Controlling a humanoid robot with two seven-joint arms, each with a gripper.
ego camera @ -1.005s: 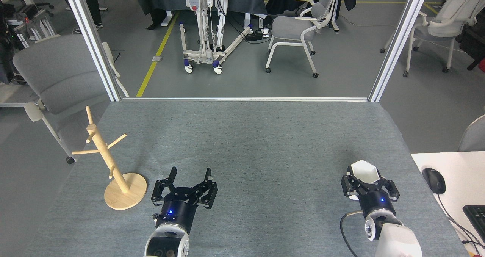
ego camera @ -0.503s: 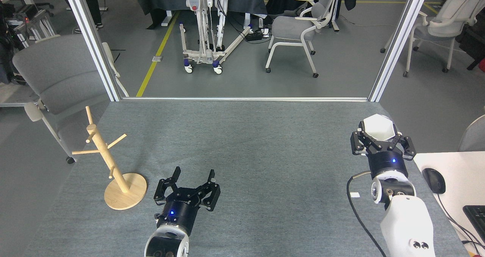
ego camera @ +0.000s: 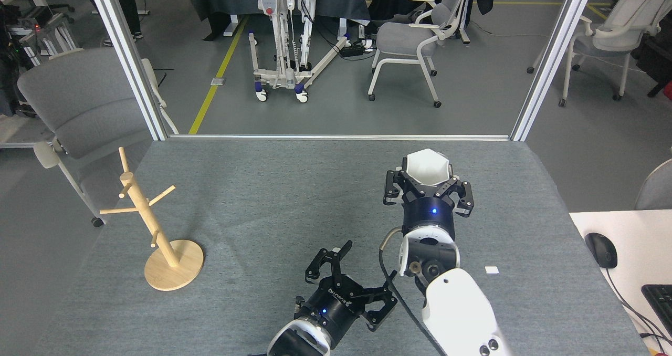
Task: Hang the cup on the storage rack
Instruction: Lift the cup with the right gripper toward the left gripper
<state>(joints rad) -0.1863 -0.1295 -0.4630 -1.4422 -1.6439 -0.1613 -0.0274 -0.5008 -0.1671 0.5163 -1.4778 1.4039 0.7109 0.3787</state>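
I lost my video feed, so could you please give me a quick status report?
Right gripper shut on cup, held above table. Left gripper open, empty. Storage rack far left, pegs bare. Path clear.

Matte white cup (ego camera: 428,168), pale smooth wooden storage rack (ego camera: 157,230), rough grey cloth table (ego camera: 294,198).

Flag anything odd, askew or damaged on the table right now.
Nothing is damaged or spilled. The storage rack stands on its base; it appears tilted, perhaps only from the camera angle. The cup sits rim-up in the right gripper. One small white scrap lies loose on the table.
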